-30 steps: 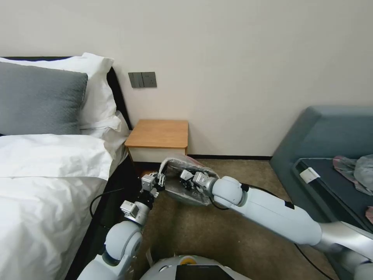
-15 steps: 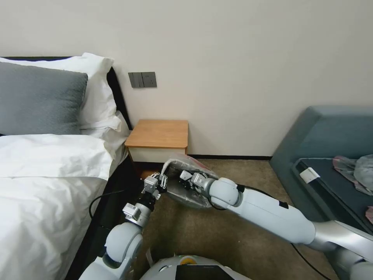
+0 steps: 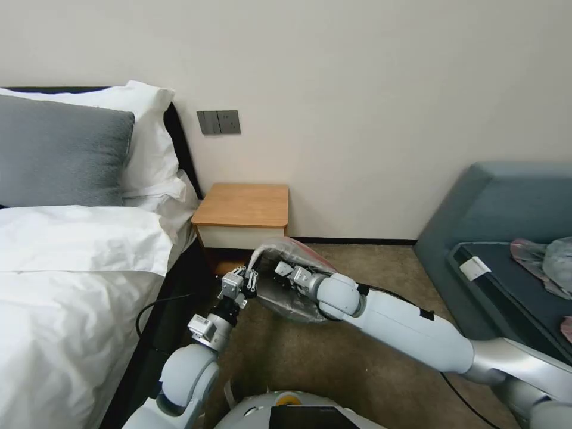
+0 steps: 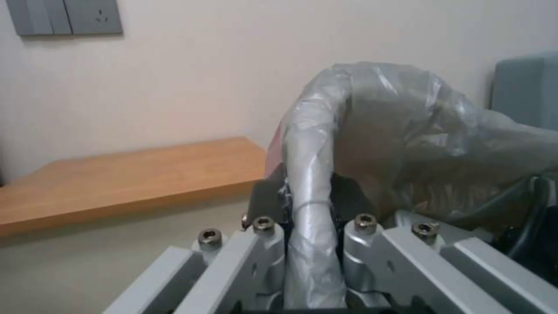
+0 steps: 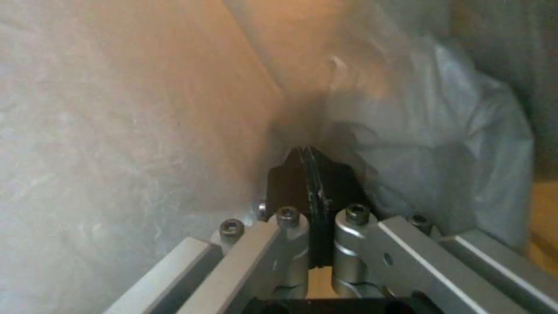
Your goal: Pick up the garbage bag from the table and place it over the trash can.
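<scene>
the garbage bag [image 3: 292, 280] is off the table [image 3: 244, 205] and hangs low in front of it, just above the carpet, held between both arms. the left gripper [image 3: 245, 279] is pinching a rolled strip of the bag's rim [image 4: 311, 192], its fingers pressed on the film. the right gripper [image 3: 285, 271] sits inside the bag, film draped over it; in its wrist view the fingers [image 5: 290, 222] are pressed together with no film between them. the trash can cannot be made out under the film, so how far the bag is seated is unclear. to do this step well, i judge the two grippers should pull gently apart to keep the mouth wide, without stretching the thin film till it tears or slips.
</scene>
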Robot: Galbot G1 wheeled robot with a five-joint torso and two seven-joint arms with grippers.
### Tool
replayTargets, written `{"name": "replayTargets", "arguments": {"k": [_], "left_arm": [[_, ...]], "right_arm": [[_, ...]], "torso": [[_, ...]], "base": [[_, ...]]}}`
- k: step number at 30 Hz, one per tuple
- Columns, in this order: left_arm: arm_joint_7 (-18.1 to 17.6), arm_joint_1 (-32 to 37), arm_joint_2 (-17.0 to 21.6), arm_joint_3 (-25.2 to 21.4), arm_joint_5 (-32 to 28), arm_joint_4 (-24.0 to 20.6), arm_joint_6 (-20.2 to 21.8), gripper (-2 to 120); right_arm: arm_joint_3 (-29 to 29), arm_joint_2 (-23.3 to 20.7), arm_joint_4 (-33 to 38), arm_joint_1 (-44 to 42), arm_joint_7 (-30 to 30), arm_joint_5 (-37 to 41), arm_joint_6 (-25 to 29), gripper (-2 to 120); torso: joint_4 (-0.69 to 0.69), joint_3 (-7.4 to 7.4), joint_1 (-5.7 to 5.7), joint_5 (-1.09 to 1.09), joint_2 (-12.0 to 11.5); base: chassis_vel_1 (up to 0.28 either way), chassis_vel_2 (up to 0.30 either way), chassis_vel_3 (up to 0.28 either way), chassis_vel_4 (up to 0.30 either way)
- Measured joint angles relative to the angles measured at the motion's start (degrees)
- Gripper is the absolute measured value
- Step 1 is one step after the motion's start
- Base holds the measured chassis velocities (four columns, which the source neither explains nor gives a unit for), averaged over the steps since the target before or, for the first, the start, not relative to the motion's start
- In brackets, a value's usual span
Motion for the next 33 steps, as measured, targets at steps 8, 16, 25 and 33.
{"name": "replayTargets", "arguments": {"k": [8, 16, 25, 33], "left_arm": [[-0.48, -0.38, -0.54, -0.64, -0.31, 2.64, -0.05, 6], [-2.3, -1.99, -1.68, -0.11, -2.77, 5.33, 0.91, 6], [-1.47, -0.47, -1.68, 0.34, -2.74, 2.49, 1.14, 6], [-0.85, 0.55, -1.32, -0.11, -2.55, -0.1, 1.14, 6]], "right_arm": [[1.15, -1.51, 2.97, 0.3, 0.16, 1.95, 0.01, 0], [2.93, -4.52, 6.55, -2.19, 0.69, 7.45, 0.05, 0], [3.1, -3.48, 4.34, -2.82, 0.84, 6.69, 0.09, 0], [1.26, -0.62, 1.24, -1.39, 1.36, 4.99, 0.11, 0]], "torso": [[0.0, 0.0, 0.0, 0.0, 0.0], [0.0, 0.0, 0.0, 0.0, 0.0], [0.0, 0.0, 0.0, 0.0, 0.0], [0.01, 0.0, 0.0, 0.0, 0.0]], "base": [[0.0, 0.0, 0.0, 0.0], [0.0, 0.0, 0.0, 0.0], [0.0, 0.0, 0.0, 0.0], [0.0, 0.0, 0.0, 0.0]]}}
